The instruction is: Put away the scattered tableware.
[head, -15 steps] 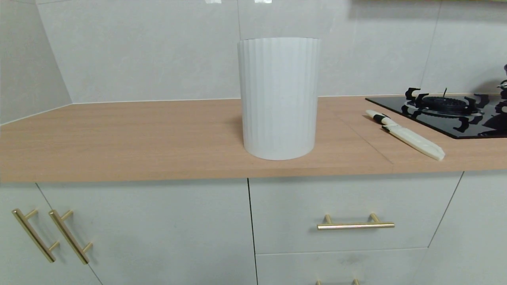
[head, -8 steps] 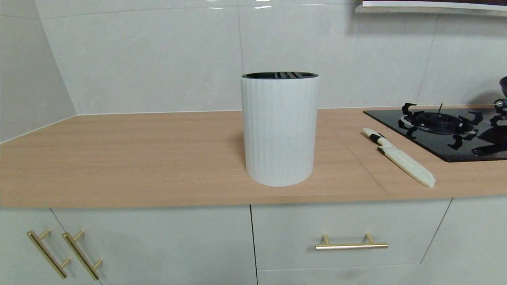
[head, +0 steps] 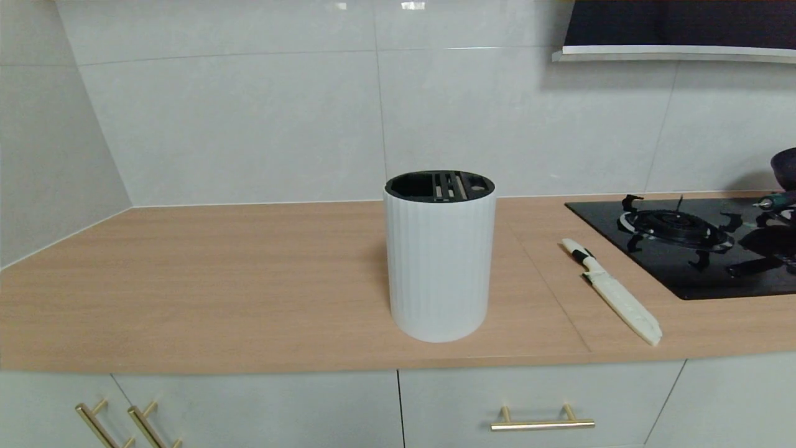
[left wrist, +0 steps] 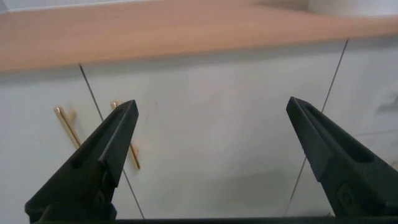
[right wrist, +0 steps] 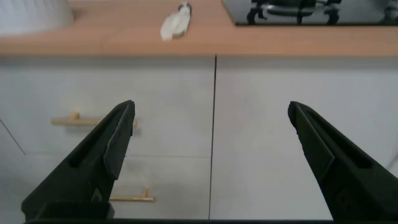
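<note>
A white ribbed cylindrical holder [head: 440,264] with a black slotted top stands upright near the front of the wooden counter [head: 217,280]. A knife [head: 612,298] with a cream blade and a white and black handle lies flat on the counter to the holder's right, between it and the stove; its tip shows as the knife [right wrist: 176,23] in the right wrist view. My left gripper [left wrist: 211,118] is open, low in front of the cabinet doors. My right gripper [right wrist: 211,118] is open too, facing the drawers below the counter edge.
A black glass gas stove [head: 690,246] with burner grates takes the counter's right end, with a dark pan [head: 785,168] at its far edge. A range hood [head: 678,31] hangs above. Cabinet doors and drawers with gold handles [head: 541,425] sit below.
The head camera has risen, so the whole scene sits lower and the holder's slotted top shows. Nothing on the counter has moved.
</note>
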### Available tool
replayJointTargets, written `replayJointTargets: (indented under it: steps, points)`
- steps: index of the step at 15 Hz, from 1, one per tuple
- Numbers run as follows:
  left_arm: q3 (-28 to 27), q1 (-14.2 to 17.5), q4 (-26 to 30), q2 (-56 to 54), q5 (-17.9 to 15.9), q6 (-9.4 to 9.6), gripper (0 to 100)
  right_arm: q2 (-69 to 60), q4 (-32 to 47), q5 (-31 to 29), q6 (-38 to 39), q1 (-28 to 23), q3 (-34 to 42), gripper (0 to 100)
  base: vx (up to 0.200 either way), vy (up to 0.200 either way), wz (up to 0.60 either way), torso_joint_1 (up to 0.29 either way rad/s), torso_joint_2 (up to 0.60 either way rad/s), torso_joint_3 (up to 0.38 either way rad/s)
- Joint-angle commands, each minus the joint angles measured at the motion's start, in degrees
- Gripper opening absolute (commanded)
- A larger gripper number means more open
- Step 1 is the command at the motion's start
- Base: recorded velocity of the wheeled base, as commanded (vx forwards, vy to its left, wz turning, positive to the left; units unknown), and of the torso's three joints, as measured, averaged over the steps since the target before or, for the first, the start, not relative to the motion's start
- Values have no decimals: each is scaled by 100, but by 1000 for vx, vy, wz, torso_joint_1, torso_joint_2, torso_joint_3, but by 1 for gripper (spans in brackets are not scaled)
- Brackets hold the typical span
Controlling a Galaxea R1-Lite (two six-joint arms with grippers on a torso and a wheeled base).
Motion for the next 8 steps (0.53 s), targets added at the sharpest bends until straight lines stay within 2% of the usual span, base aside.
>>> replayJointTargets:
  steps: [1,8]
  points:
    - [1,1,-1,2,0,-1,100,7,0,1,-1,1,0,100,0,0,0,207,-476,-271]
    - [1,1,-1,2,0,-1,100,7,0,1,-1,1,0,100,0,0,0,222,-506,-281]
